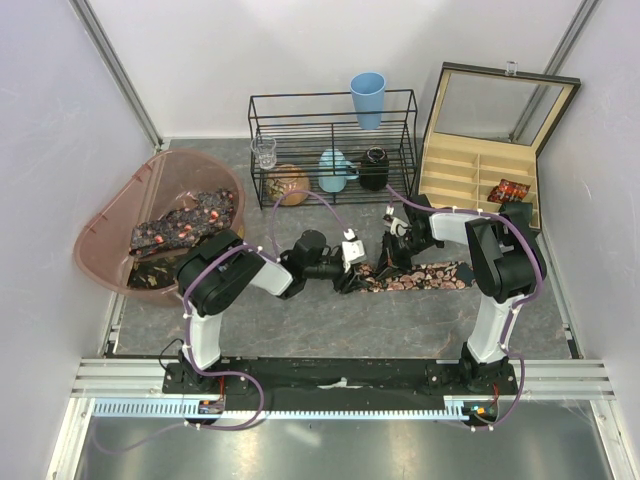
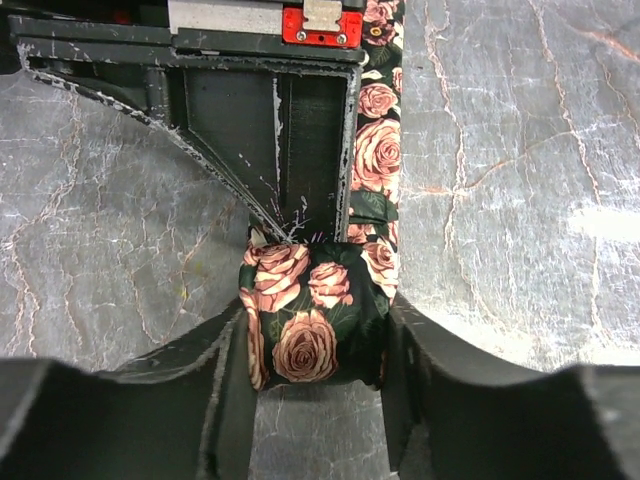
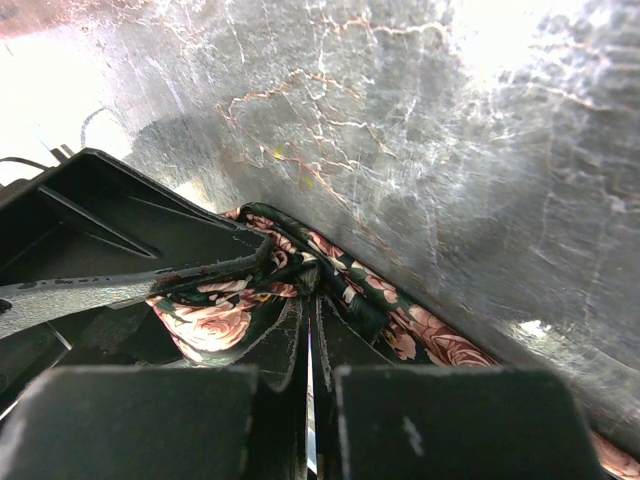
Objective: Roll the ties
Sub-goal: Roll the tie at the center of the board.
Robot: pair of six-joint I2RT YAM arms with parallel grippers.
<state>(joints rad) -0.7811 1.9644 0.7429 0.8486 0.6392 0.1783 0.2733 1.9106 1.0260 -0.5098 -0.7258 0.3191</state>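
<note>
**Tie rolling: one tie partly coiled at mid-table**

A grey marbled table [image 1: 300, 340] is seen, with both arms reaching in from the near edge. A pink-brown tub [image 1: 100, 245] is tilted at the left edge, and loose ties [image 1: 185, 225] are heaped in it. An open wooden box [image 1: 470, 165] with compartments is placed in the far right corner. One small coiled tie [image 1: 508, 190] is lodged in a compartment on its right side. A black wire rack [image 1: 330, 130] is set along the far edge.

The tie [image 1: 430, 275] being worked is laid flat at mid-table, stretched toward the right edge. Its left end is wound into a coil [image 2: 310, 320].

The left jaws are closed against both sides of that coil. The right jaws are fully closed, tips down on the flat fabric just beside the coil. Whether cloth is pinched there cannot be told.
</note>
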